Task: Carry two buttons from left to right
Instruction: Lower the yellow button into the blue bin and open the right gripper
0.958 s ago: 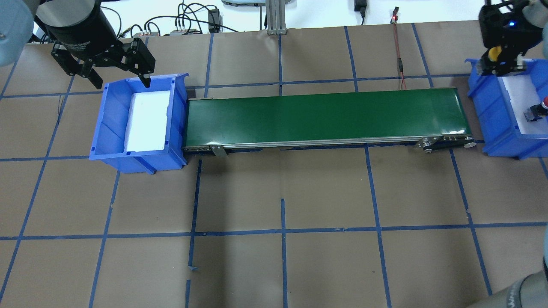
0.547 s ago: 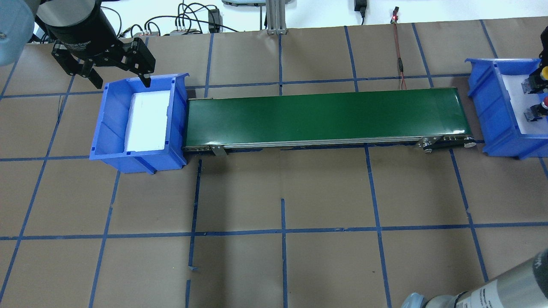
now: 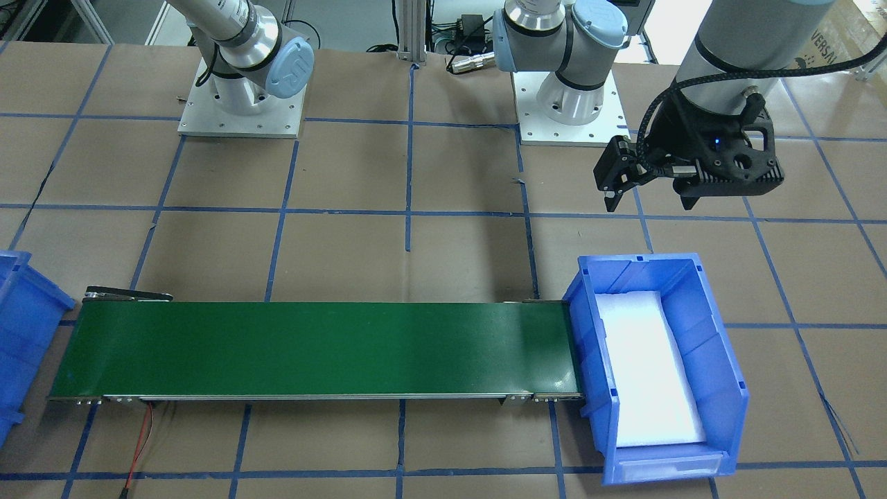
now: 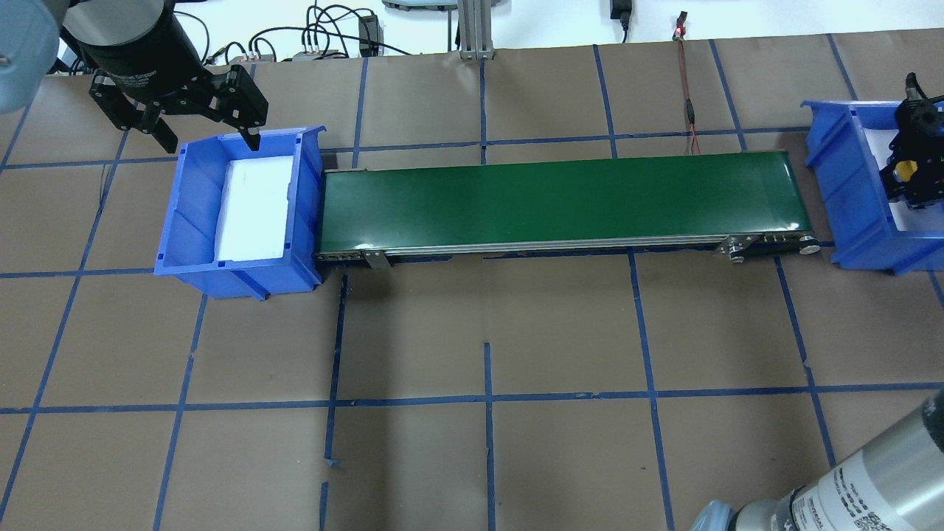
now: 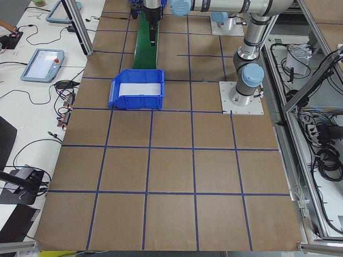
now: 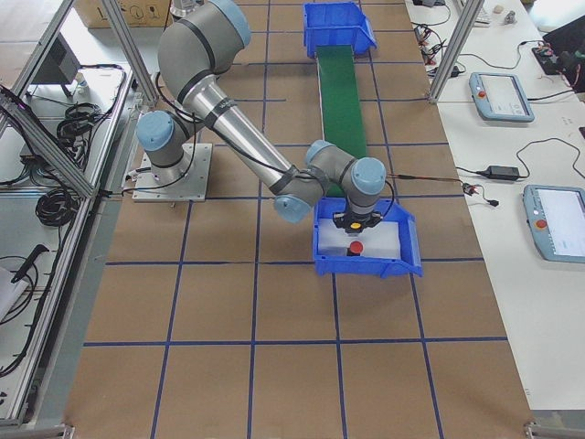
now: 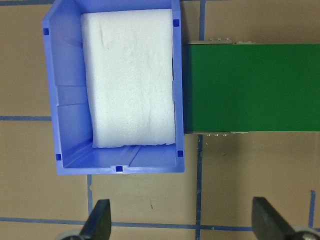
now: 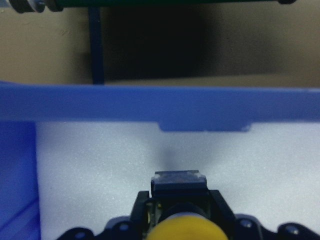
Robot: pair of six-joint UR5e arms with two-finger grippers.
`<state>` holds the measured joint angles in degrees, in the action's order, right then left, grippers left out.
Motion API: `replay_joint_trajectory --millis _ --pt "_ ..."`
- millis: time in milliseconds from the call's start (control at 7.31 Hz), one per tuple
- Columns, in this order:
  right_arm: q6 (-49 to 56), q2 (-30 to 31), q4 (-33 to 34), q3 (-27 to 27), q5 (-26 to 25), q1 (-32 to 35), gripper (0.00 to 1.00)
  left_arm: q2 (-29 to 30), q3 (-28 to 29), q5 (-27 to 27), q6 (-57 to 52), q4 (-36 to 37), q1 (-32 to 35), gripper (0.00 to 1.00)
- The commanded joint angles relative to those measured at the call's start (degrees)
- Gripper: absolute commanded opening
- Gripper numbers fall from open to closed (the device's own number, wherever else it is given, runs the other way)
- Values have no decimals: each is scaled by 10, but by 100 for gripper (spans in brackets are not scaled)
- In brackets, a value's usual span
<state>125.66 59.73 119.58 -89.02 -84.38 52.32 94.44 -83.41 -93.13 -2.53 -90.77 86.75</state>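
The yellow button [image 8: 184, 229] sits between my right gripper's [image 8: 178, 200] fingers, with its black base [image 8: 178, 181] over the white foam of the right blue bin [image 8: 150, 105]. In the overhead view the right gripper [image 4: 911, 173] is low in this bin [image 4: 848, 177], and a bit of the yellow cap [image 4: 901, 171] shows. The red button [image 6: 356, 248] lies on the foam just in front of the right gripper [image 6: 353, 229]; the overhead view hides it. My left gripper [image 4: 212, 141] is open and empty high above the table near the left blue bin [image 4: 306, 206].
A green conveyor belt [image 4: 553, 199] runs between the two bins. The left bin [image 7: 177, 100] holds only white foam. A red cable [image 4: 687, 96] lies behind the belt. Blue tape lines grid the brown table.
A second ago my right gripper held the yellow button over the bin's far corner. Half a second ago it was partly in view at the right edge. Now it is lower in the bin. The left arm has not moved.
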Motion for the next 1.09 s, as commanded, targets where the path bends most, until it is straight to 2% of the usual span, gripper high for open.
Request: replay_joint_trajectory --millis 0,137,411,684,958 --pt "5 -9 3 0 1 0 97 -1 0 0 0 0 0 100" --pt "5 -8 3 3 -1 1 100 0 0 1 0 1 0 100" --pt "-2 21 -11 17 -1 5 100 -4 -5 1 0 1 0 100" --pt "-72 107 -126 31 -4 30 100 -6 -12 1 0 9 1 100" --pt "-147 190 -200 32 -19 106 100 -7 -13 1 -1 9 1 100"
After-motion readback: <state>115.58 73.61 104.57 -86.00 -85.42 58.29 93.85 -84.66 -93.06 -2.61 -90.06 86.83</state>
